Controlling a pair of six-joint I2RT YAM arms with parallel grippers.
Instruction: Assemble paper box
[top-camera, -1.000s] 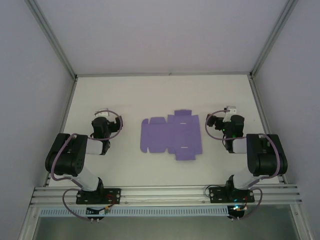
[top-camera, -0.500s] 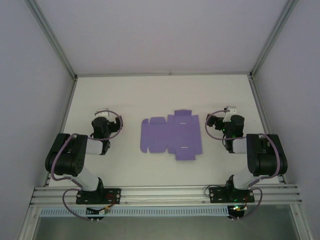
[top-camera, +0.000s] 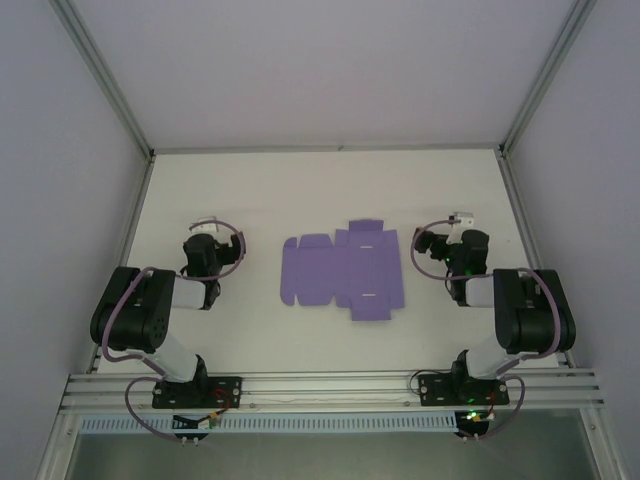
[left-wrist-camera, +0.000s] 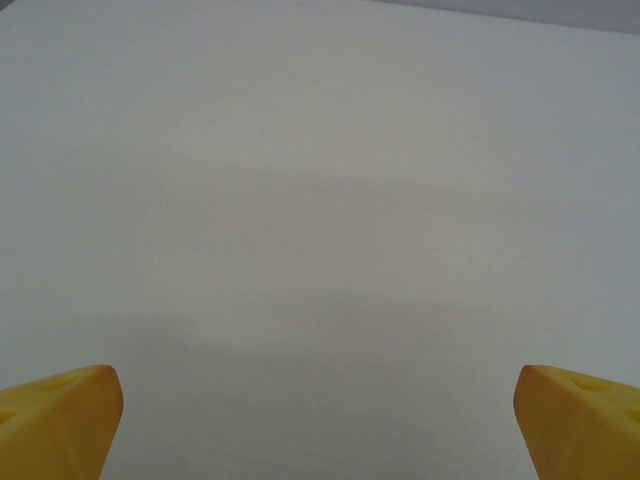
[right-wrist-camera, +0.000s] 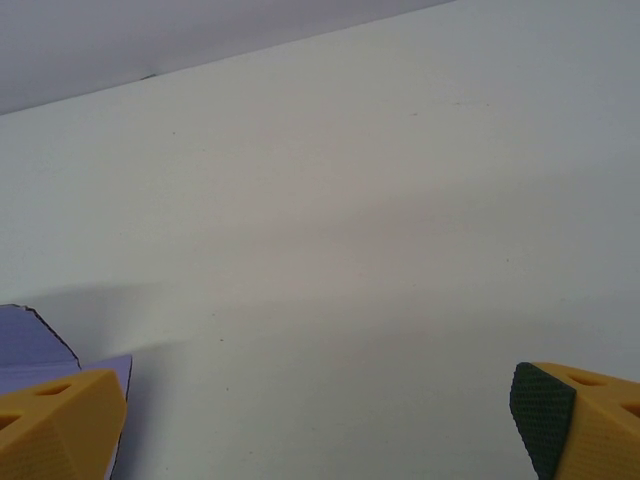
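Jaws both wide | paper box (top-camera: 343, 269) flat | table (top-camera: 300, 190) visible round every edge

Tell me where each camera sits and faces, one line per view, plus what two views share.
Top external: above and behind, looking down on the table, left arm, right arm and flat box.
Left wrist: on the left arm, facing bare table past the open left gripper.
Right wrist: on the right arm, facing table past the open right gripper.
Shared: top and right wrist both show the box.
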